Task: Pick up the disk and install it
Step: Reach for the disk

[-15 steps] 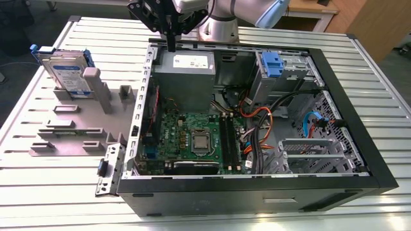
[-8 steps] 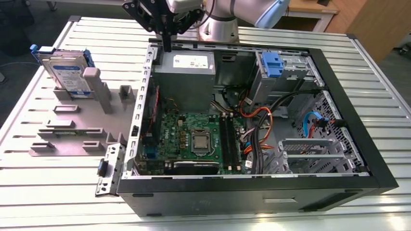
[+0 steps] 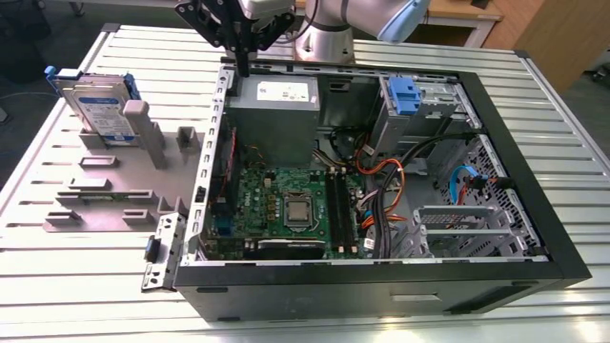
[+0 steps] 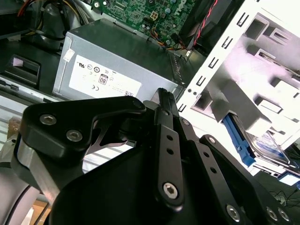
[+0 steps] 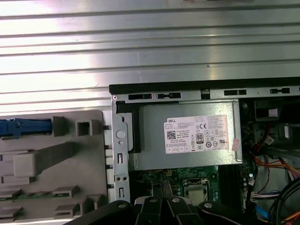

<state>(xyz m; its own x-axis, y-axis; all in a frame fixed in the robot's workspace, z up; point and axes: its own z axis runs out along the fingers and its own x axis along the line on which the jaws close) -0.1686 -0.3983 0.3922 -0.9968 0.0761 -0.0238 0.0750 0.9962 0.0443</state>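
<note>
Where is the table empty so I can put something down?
The ribbed metal table is bare at the exterior view's lower left, below the grey plastic holder plate, and on its right, past the black computer case. Crowded: inside the case, and the plate, where the blue-framed silver disk stands.

Blue-framed silver disk point(image 3: 96, 108), upright

Bright overhead light. Hard glare on the ribbed table point(image 5: 140, 42) in the first wrist view; grey rack point(image 4: 267, 51) washed white, gripper point(image 4: 163, 96) near-black in the second wrist view. Dim inside the computer case point(image 3: 381, 275).
</note>
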